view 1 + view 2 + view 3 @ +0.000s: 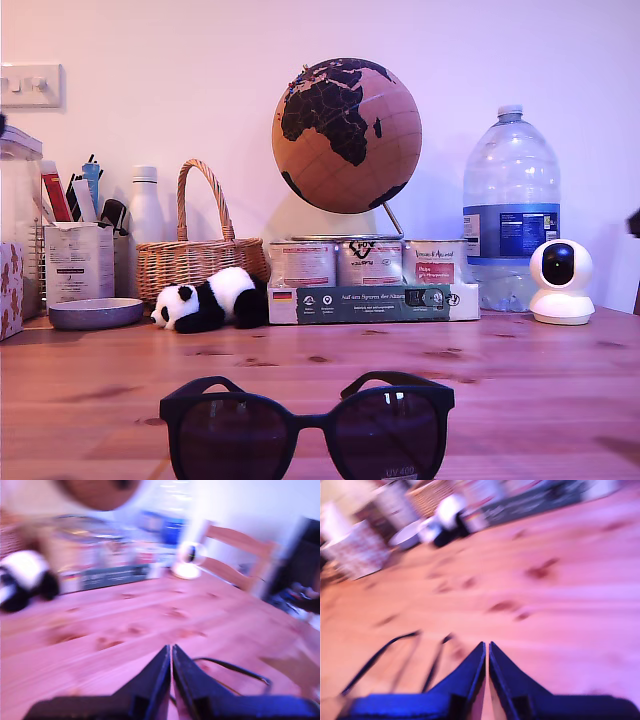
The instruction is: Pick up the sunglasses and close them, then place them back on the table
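Sunglasses (pixel 307 432) stand on the worktop (pixel 520 370) at the near edge of the exterior view, lenses facing the camera, both temples open and reaching back over the wood; small white sticker low on the lens at the exterior view's right. My first tool (pixel 171 672) has its jaws pressed together to a thin slit, holding nothing, hovering over bare worktop (pixel 150 625); a thin dark temple of the sunglasses (pixel 235 669) lies just beside it. My second tool (pixel 486 667) is likewise narrowed to a slit and empty, with two dark temple bars (pixel 385 655) near it on the worktop (pixel 545 605). Both wrist views are blurred. Neither arm can be made out in the exterior view. Far side of the worktop, from the exterior view's left: grey bowl (pixel 96 313), wicker basket (pixel 197 258), plush panda (pixel 212 299) lying down, row of tins (pixel 368 263) on a box under a globe (pixel 346 135), large water bottle (pixel 511 210), small white camera (pixel 560 281)
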`<state>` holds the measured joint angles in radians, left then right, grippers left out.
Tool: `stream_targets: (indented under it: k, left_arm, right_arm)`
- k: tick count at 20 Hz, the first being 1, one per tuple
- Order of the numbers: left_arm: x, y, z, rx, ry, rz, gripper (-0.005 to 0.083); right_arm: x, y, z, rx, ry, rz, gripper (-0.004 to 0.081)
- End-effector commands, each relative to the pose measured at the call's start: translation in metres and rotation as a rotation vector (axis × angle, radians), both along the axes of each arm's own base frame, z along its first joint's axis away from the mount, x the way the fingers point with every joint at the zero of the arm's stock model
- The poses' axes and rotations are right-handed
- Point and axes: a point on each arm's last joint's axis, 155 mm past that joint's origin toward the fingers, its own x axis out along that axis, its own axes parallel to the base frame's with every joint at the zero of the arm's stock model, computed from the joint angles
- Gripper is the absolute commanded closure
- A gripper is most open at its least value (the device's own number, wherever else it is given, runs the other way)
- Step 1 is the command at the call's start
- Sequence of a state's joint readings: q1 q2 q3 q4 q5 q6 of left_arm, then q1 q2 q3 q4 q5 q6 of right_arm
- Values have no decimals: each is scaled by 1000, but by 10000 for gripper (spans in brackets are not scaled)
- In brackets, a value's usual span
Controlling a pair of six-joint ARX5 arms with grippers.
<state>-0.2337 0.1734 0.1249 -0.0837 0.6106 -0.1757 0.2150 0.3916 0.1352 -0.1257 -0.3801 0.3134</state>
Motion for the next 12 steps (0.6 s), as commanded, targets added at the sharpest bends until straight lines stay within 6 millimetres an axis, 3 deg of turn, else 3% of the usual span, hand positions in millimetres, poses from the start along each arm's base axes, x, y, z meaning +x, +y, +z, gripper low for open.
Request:
stream_targets:
  k: [1,7,12]
  left_arm:
    - [-5,-7,-2,18,-19,-36,794]
    - [-17,-24,12,50,-32,-103,794]
    - [-25,-42,17,144,-4,-197,794]
  right_arm:
    - [-4,7,2,3,11,28,781]
    - [-18,25,15,-10,62,115,781]
    - [-29,41,9,-17,142,193,780]
